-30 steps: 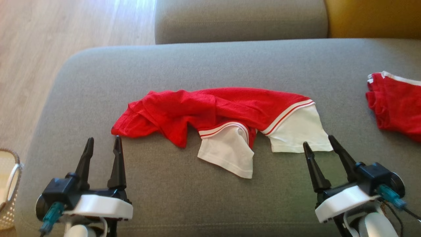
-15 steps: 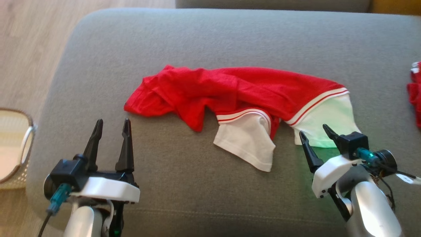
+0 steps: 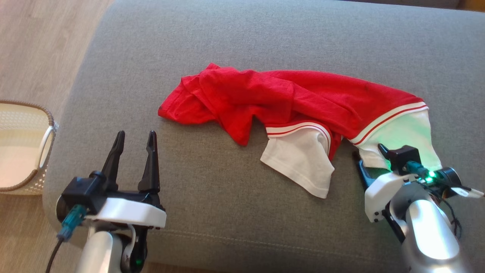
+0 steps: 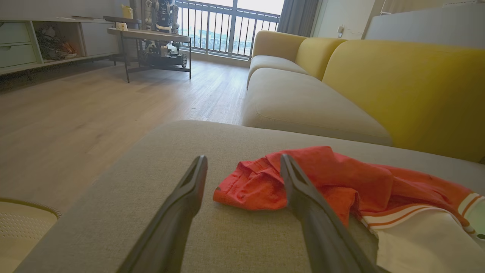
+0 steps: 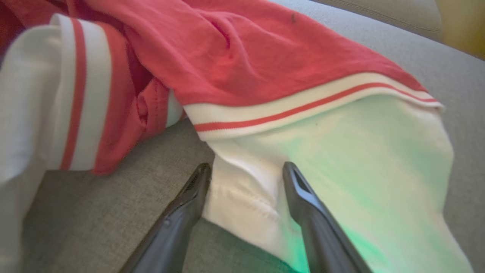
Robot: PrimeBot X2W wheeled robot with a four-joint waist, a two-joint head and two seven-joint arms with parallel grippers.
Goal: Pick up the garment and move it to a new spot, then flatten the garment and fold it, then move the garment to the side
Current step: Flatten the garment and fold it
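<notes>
Left hand [image 3: 136, 133]: open, fingers parted, gripping nothing. It hovers above bare grey sofa cushion [image 3: 227, 220]. The red end of the garment [image 3: 288, 98] lies just ahead of its fingertips and to its right. In the left wrist view the right-side finger overlaps the red cloth, but contact cannot be confirmed.

Right hand [image 3: 368, 151]: open, fingers spread wide. They straddle the near left corner of the white panel [image 5: 341, 151] at the garment's right end. One finger lies on the cushion beside the hem; the other is over the white cloth. The cloth sits between the fingers and is not pinched. A green glow falls on the white fabric next to this hand.

Garment: red with two white panels, each edged by a red-and-white stripe. It lies crumpled across the cushion, stretching from ahead of the left hand to the right hand. The second white panel [image 3: 299, 163] lies between the two hands, nearer the right.

A pale woven basket [image 3: 22, 151] stands on the wooden floor [image 3: 38, 45], off the cushion to the left of the left hand.
</notes>
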